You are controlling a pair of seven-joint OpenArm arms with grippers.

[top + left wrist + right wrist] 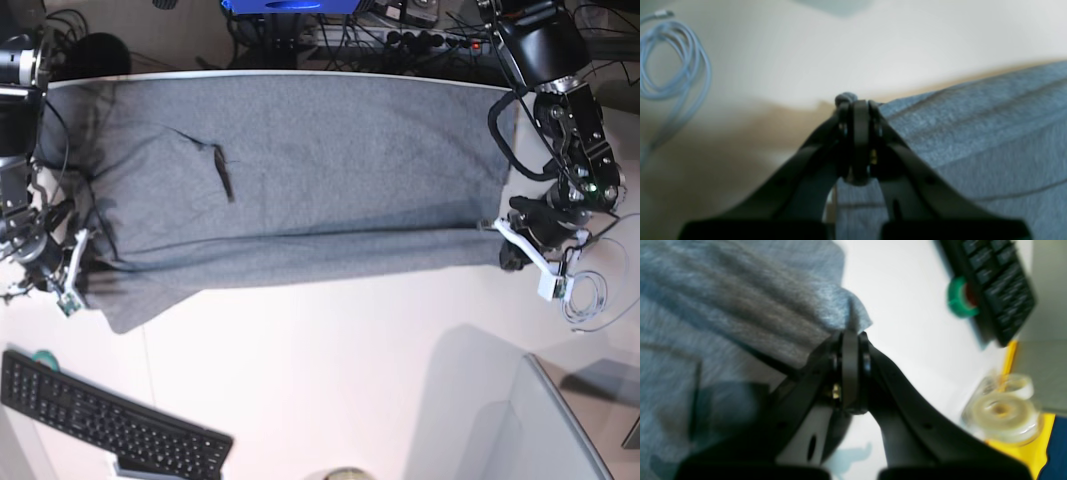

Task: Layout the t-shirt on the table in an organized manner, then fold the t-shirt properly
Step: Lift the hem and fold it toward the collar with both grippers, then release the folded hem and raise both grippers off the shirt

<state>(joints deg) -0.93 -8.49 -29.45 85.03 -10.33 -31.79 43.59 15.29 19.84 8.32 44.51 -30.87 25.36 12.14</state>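
White bench (330,350) carries the t-shirt (300,170), stretched wide across its far half, a black keyboard (110,420) lying well apart at the near edge. Left end effector (855,100) is clamped shut on a pinch of the shirt's edge; right end effector (850,331) is likewise shut on a corner of cloth. To fold cleanly, I'd judge both should travel together at even height, keeping the cloth taut so the crease near the middle flattens
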